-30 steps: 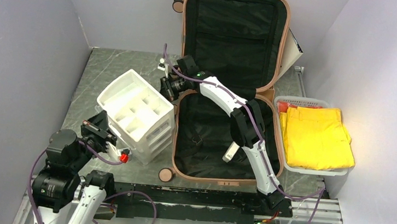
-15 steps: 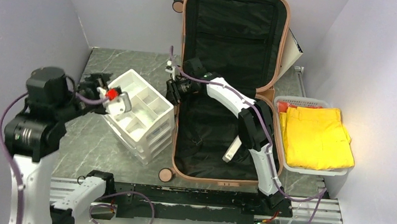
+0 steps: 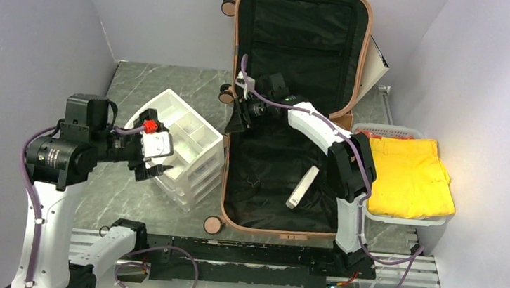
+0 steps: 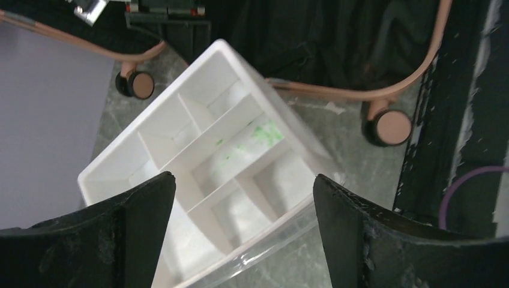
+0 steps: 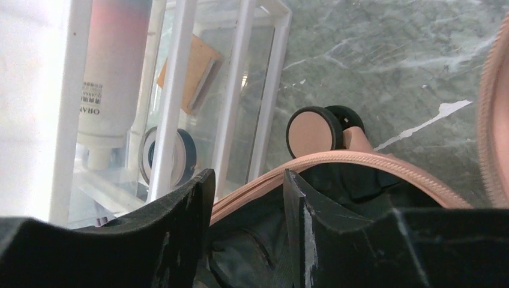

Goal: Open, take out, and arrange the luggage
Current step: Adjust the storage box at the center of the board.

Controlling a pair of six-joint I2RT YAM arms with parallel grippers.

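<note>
The luggage (image 3: 270, 181) lies open, its salmon-pink base flat on the table and its lid upright against the back wall, black lining showing. My right gripper (image 3: 238, 119) is at the base's left rim near the hinge. In the right wrist view its fingers (image 5: 246, 180) stand partly open astride the pink rim (image 5: 360, 159), beside a wheel (image 5: 315, 131). My left gripper (image 3: 160, 150) hovers wide open over the left side of the white drawer organizer (image 3: 181, 144); the left wrist view shows nothing between its fingers (image 4: 243, 186), only the organizer's compartments (image 4: 204, 162) below.
A slim white item (image 3: 302, 187) lies on the lining in the luggage base. A white basket (image 3: 435, 219) with folded yellow clothes stands at the right. The organizer's clear drawers hold a bottle (image 5: 111, 78). Purple walls close in on both sides.
My left arm shifted a little right above the organizer, and its jaws opened wide. My right gripper shifted right along the luggage rim and opened.
</note>
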